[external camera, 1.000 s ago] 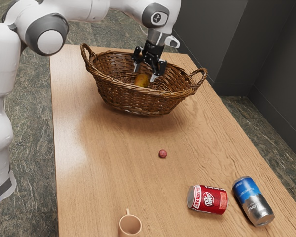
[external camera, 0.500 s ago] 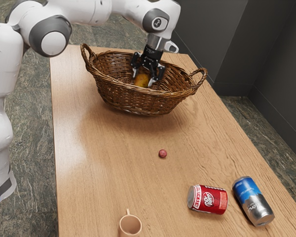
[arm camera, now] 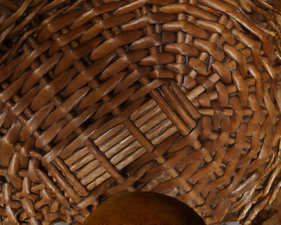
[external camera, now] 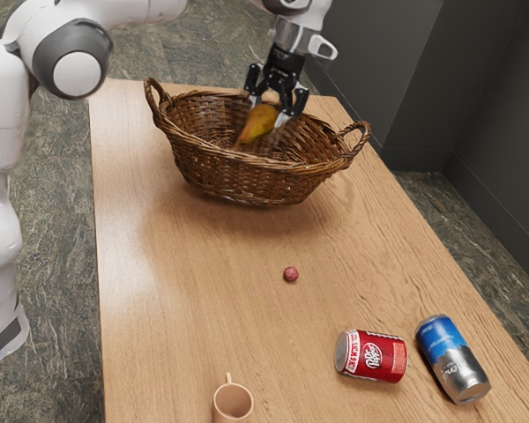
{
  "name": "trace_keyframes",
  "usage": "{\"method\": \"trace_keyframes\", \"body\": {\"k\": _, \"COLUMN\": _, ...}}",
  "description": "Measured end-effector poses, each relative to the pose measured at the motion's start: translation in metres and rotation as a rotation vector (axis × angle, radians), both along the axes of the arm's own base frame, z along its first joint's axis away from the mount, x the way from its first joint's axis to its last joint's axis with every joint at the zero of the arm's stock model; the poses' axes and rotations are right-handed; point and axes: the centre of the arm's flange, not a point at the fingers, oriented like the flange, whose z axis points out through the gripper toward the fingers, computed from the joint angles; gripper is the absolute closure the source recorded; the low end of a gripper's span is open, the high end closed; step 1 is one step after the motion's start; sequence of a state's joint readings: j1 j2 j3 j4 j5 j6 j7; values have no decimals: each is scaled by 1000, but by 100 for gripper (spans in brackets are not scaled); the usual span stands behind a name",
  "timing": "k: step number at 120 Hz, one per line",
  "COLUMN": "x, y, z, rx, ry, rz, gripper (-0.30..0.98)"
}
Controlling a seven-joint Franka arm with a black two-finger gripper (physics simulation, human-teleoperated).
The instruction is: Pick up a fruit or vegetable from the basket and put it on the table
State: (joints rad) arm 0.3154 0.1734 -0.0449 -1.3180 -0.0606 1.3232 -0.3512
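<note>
Fruit [external camera: 262,121], yellow-orange, sits between the fingers [external camera: 283,117], which press it from two sides, parted about as wide as the fruit between them; grip on it. Fruit hangs tilted, narrow end down and toward the exterior view's left, rounder part up by the fingertips. Place: over the inside of the wicker basket [external camera: 247,181], above its woven floor; wrist view has the fruit's rounded, dark orange-brown side just under the hand, basket weave past it.

Labels: red can, on its side, well apart from the basket on the camera side, toward the exterior view's right [external camera: 371,356]; reads "Dr Pepper" in white, other print too small. Blue-and-silver can [external camera: 452,359], farther to the exterior view's right of the basket, beside the red one; looks on its side, script on it, can't read.

Rest: small reddish ball [external camera: 290,274], camera side of the basket, nearer it than the cans. Tan mug [external camera: 233,404], upright, well apart from the basket, camera side. All on the wood surface [external camera: 185,291].
</note>
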Motion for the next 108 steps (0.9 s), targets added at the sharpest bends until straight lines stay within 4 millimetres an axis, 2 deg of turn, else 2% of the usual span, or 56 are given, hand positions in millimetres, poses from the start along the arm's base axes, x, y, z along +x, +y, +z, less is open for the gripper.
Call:
{"method": "trace_keyframes", "body": {"k": 7, "x": -9, "y": -44, "z": 30, "rx": 6, "ry": -27, "rz": -72, "gripper": 35}}
{"method": "trace_keyframes", "body": {"k": 23, "x": -24, "y": -144, "z": 69, "rx": 3, "ry": -51, "rz": -255, "gripper": 36}}
{"method": "trace_keyframes", "body": {"k": 33, "x": -35, "y": -204, "z": 77, "rx": -3, "ry": -45, "rz": -371, "gripper": 35}}
{"method": "trace_keyframes", "body": {"k": 42, "x": -44, "y": -243, "z": 79, "rx": -7, "ry": -33, "rz": -444, "gripper": 36}}
{"method": "trace_keyframes", "body": {"k": 52, "x": -52, "y": -268, "z": 82, "rx": -8, "ry": -26, "rz": -487, "gripper": 36}}
{"method": "trace_keyframes", "body": {"k": 71, "x": -62, "y": -296, "z": 84, "rx": -9, "ry": -21, "rz": -521, "gripper": 36}}
{"method": "trace_keyframes", "body": {"k": 95, "x": -74, "y": -357, "z": 70, "rx": -13, "ry": -8, "rz": -598, "gripper": 36}}
{"method": "trace_keyframes", "body": {"k": 108, "x": -70, "y": -368, "z": 56, "rx": -15, "ry": 1, "rz": -594, "gripper": 36}}
